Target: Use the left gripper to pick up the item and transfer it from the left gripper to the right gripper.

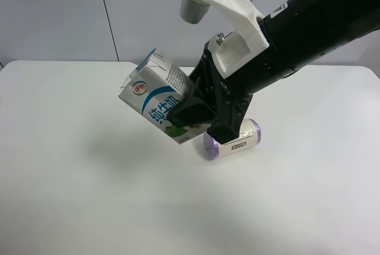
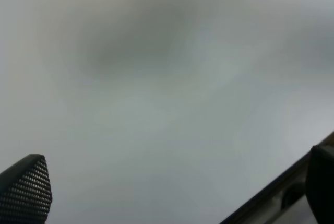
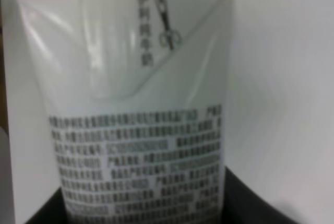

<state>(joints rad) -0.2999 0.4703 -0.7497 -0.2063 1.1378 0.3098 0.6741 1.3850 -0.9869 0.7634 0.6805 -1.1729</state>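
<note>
Tabletop point(image 1: 89, 195): white, matte, filling the near and middle ground of the exterior high view.

Cream roll point(image 1: 233, 140): lies on its side on the tabletop just past centre. Purple ends, with a small label facing the camera. It is partly covered by the right gripper point(image 1: 199, 118) above it; the two do not touch.

Right gripper: black claw clamped on the lower end of the milk carton point(image 1: 155, 91), with one finger lying across the printed face.

Milk carton: white with blue and green print and Chinese characters. It is held clear of the tabletop and tilted, gabled top pointing toward 10 o'clock, at 10 o'clock from the roll. In the right wrist view its blurred fine-print panel fills the lower left and middle of the frame, with black fingers point(image 3: 248, 203) at either side of its base.

Right arm point(image 1: 309, 29): bulky and black, entering from 2 o'clock, with a white bracket point(image 1: 228, 11) at the wrist.

Left gripper point(image 2: 173, 182): seen in the left wrist view only. Its fingers are spread wide apart over white tabletop.

Wall point(image 1: 59, 11): pale grey panels beyond the table's far edge.
</note>
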